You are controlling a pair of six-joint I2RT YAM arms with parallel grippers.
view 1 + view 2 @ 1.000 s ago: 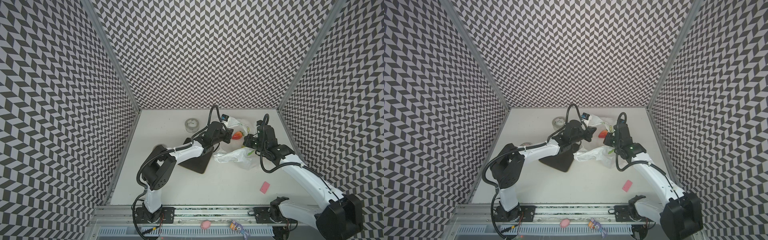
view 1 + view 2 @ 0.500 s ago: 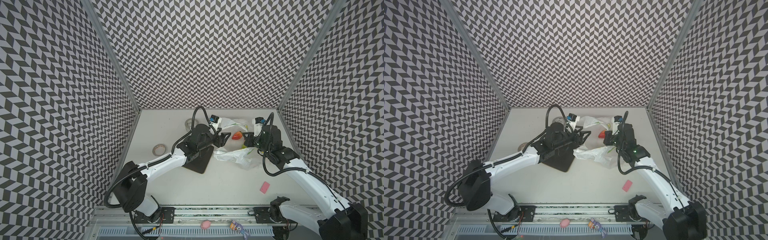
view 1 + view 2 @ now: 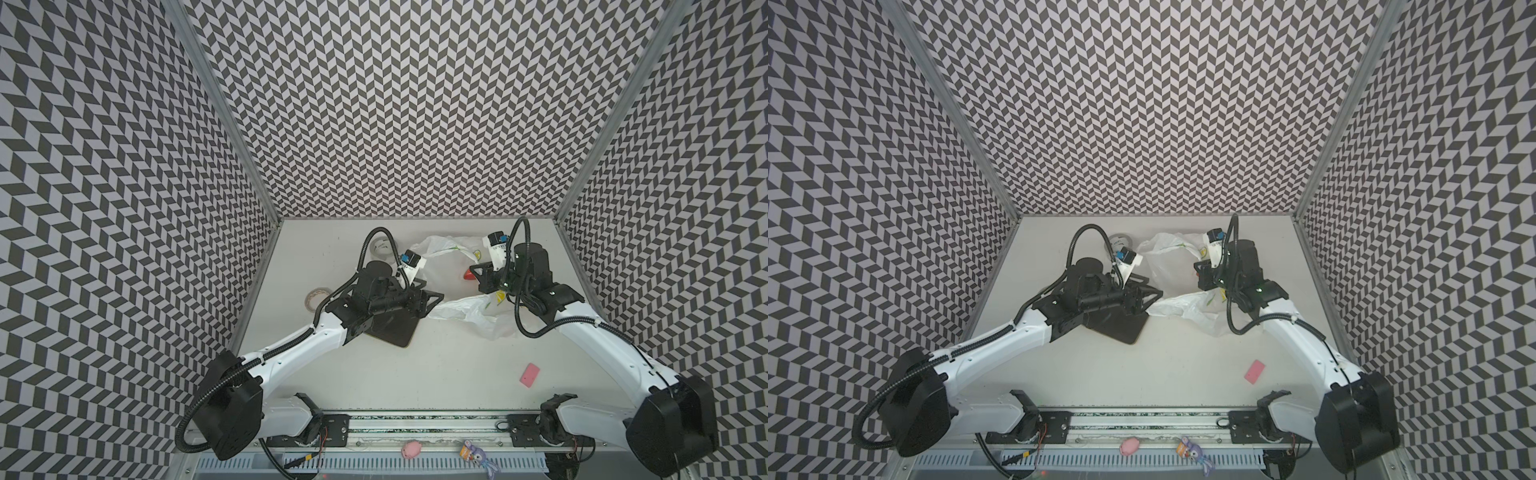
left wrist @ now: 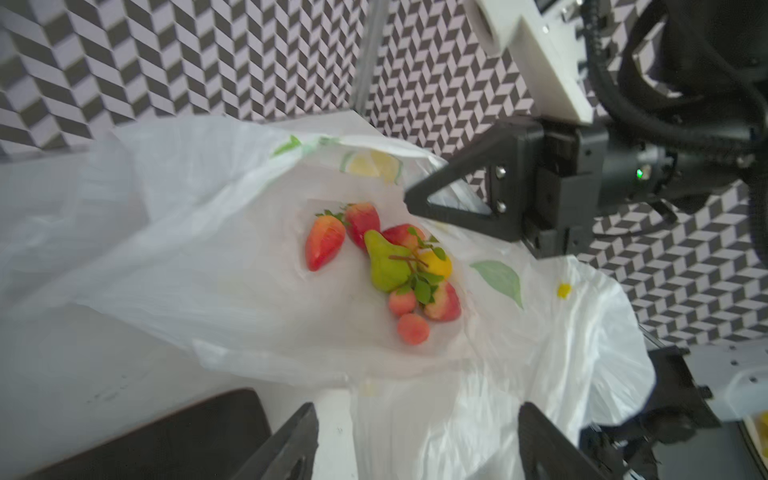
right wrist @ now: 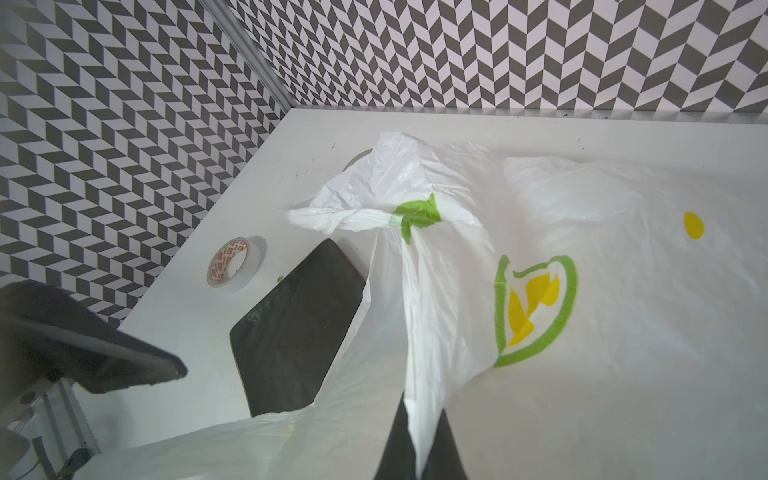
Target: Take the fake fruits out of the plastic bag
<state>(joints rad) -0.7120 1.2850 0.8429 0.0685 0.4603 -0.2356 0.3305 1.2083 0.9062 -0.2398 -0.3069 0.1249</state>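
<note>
Eight fake fruits lie clustered inside the plastic bag, which sprawls at the back of the counter between the two arms: two strawberries, one pear, one lemon and four pinkish ones (apples or peaches, hard to say). The right end effector pinches a fold of the bag. The left end effector hangs spread wide, empty. Two tape rolls sit nearby.
</note>
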